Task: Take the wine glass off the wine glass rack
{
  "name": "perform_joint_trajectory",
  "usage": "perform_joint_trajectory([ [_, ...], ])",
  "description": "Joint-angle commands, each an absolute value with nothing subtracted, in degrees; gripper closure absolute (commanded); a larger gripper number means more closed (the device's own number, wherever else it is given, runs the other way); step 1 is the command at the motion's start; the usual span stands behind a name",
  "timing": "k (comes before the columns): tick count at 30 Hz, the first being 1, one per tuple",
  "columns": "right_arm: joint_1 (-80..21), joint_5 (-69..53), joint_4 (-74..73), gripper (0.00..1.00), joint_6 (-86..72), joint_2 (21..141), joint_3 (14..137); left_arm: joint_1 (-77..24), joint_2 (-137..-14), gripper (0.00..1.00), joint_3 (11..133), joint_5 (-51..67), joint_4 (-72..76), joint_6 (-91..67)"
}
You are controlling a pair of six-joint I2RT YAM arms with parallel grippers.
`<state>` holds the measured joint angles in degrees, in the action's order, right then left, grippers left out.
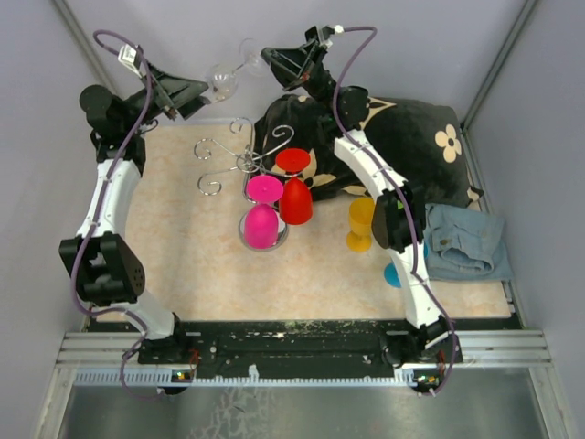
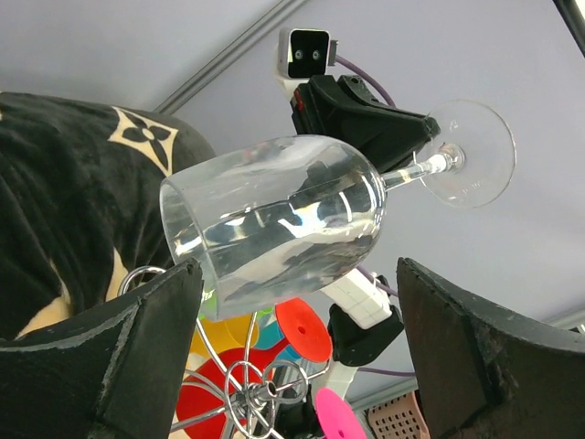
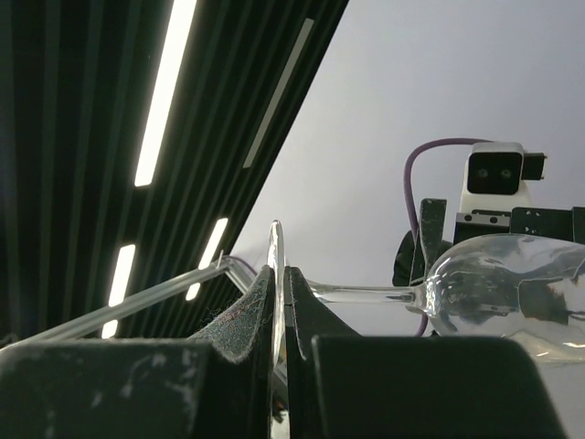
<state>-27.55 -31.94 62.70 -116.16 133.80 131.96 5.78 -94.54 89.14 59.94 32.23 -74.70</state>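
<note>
Right gripper (image 3: 277,274) is clamped on the foot (image 2: 471,151) of the clear wine glass (image 2: 274,224), with the disc edge-on between its pads. The stem runs out sideways from its fingertips and the bowl is at the far end. The glass lies roughly horizontal in the air, off the wine glass rack (image 1: 239,157), which sits below and to the near side of both hands.

Left gripper (image 2: 297,274) has its fingers wide apart. The bowl sits in the gap just ahead of them and I see no contact.

Handling (my read):
- Thin clear glass: light, rigid, slick, and it breaks if squeezed or knocked.
- A hold on the foot rim alone is a long lever, so the bowl can sag or twist.
- The stem just under the bowl is the better place to hold it. On the bowl itself, close gently across the widest part.
- The rack's wire hooks below are a snag risk for the rim.

Count:
- 1 clear glass, held
- 1 rack
- 1 pink glass (image 1: 261,224) and 1 red glass (image 1: 295,203) at the rack, foot up
- 1 yellow glass (image 1: 361,219), upright beside the right arm
- 1 blue piece (image 1: 392,273), mostly hidden by that arm; probably another glass, can't confirm
- 1 black flower-print cushion (image 1: 411,137)
- 1 folded denim cloth (image 1: 466,242)
</note>
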Motion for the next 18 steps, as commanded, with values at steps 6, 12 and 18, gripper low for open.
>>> perform_joint_trajectory([
  [6, -28.65, -28.71, 69.28, 1.00, -117.18, 130.61, 131.74, 3.87, -94.30, 0.14, 93.92, 60.08, 36.46, -75.93],
  [12, -28.65, -27.18, 73.22, 1.00, -119.03, 130.65, 129.12, 2.37, -92.29, 0.24, 93.96, 60.12, 38.55, -77.26],
  [18, -28.66, -26.72, 75.00, 1.00, -120.03, 130.84, 128.09, 1.43, -90.82, 0.39, 94.13, 59.95, 38.93, -77.35],
])
